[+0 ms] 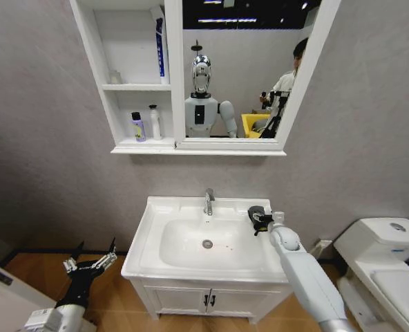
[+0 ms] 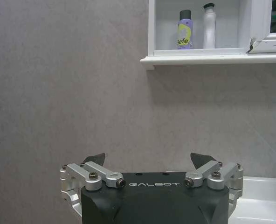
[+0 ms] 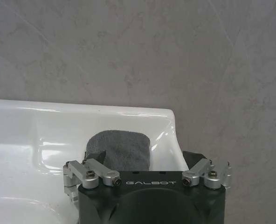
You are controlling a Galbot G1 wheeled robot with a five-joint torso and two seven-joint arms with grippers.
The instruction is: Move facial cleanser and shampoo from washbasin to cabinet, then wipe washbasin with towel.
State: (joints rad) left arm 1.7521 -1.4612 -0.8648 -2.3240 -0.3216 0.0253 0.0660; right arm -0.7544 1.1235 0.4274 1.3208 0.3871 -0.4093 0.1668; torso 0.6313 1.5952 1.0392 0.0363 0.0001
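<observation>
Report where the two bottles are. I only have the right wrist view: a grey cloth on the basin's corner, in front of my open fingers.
Observer: In the head view a purple bottle and a white bottle stand side by side on the lowest shelf of the cabinet.
Operator: Give me the left arm.
Observer: The left gripper is open, low and to the left of the washbasin, over the floor.
Operator: Place my gripper on the basin.
Observer: The right gripper is open at the back right corner, to the right of the tap, at the towel.
</observation>
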